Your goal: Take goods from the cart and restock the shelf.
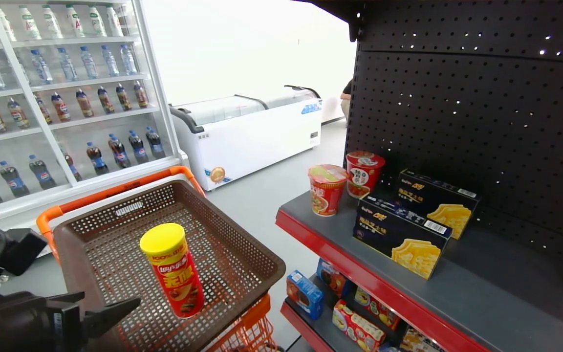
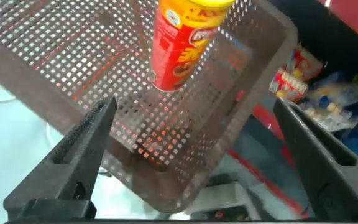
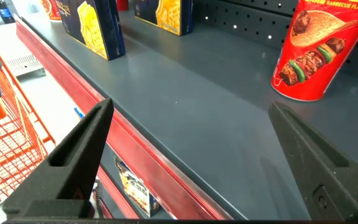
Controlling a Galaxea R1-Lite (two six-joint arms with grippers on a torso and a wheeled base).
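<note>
Can (image 1: 173, 270): stood on its base on the floor of the brown basket (image 1: 242, 244) atop the cart, alone there, yellow lid up, well apart from the shelf (image 1: 482, 288).
Left hand (image 2: 194, 115): mine hung just above the basket's near side, fingers spread wide with nothing in them; the can lay ahead of the gap, not yet between the fingers.
Right hand (image 3: 191, 112): hovered low over the bare shelf board, fingers wide apart and empty, a red can (image 3: 316, 50) standing near it.
Shelf stock: two dark boxes (image 1: 401, 234) and two noodle cups (image 1: 327, 189) sat toward the far end.
Risk, tipping: I judged the tall can easy to knock over if one finger struck it before the other closed.
Risk, snagging: a low approach could have caught a fingertip on the basket's rim or mesh.
Risk, slip: a grip near the lid might have let the smooth tube swing or slide out on the way across.
</note>
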